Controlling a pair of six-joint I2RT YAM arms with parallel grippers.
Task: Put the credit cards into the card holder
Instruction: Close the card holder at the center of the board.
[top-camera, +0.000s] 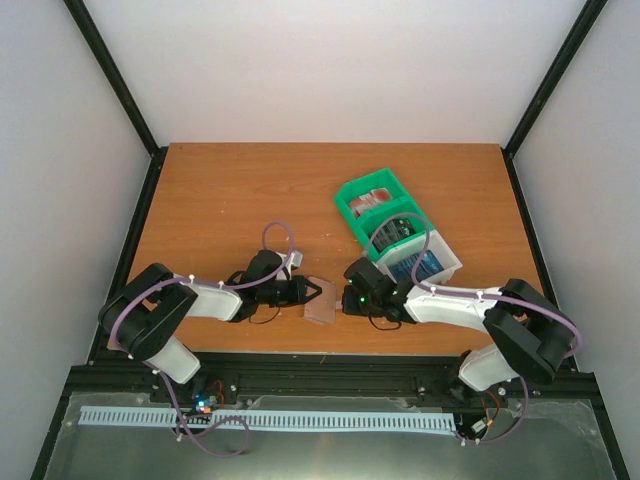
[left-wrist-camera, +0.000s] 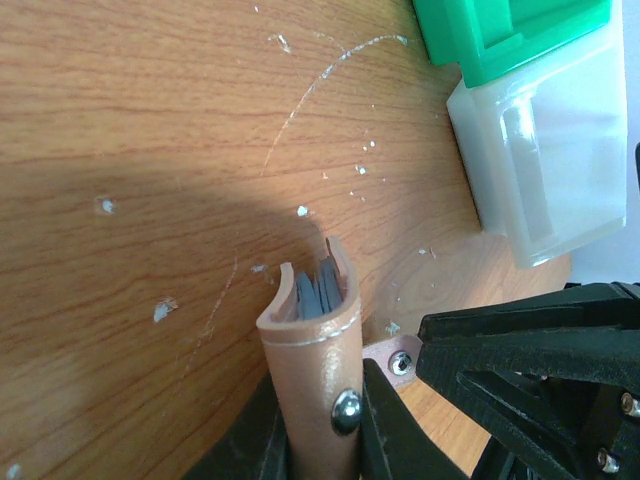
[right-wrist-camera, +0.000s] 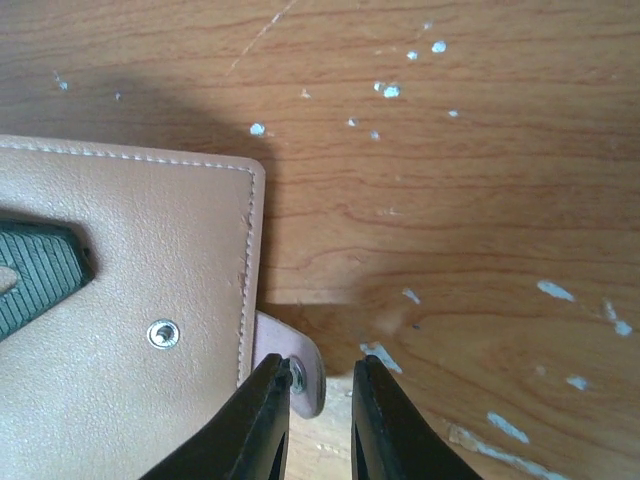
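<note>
The left gripper (top-camera: 301, 292) is clamped on the card holder (right-wrist-camera: 130, 250), which is held roughly flat near the front middle of the wooden table (top-camera: 220, 190), between the two arms. One ribbed finger pad (right-wrist-camera: 35, 268) presses flat on the tan outer face, and the left wrist view shows the holder pinched from both sides with its open end pointing away from the camera. Held this way, the wallet is likely fixed in place so that it cannot slide or flop while the other arm works on it. Grey-blue layers (left-wrist-camera: 320, 290) show inside the open end, but I cannot tell whether they are lining or cards already seated. The right gripper (right-wrist-camera: 320, 390) has its tips at the small closure tab (right-wrist-camera: 308, 352) that sticks out from the holder's right edge. Its jaws stand a narrow gap apart, with bare wood visible between them. The tab's snap lies against the inner side of the left finger, so nothing is pinched yet. A matching stud (right-wrist-camera: 163, 334) sits on the holder's face, so the aim appears to be taking the tab, either to undo it or to pull the wallet open. The credit cards (top-camera: 372, 203) lie in stacks of red, dark and blue in the green-and-white compartment tray (top-camera: 352, 200) behind the right arm, well apart from the holder and untouched by either gripper.
</note>
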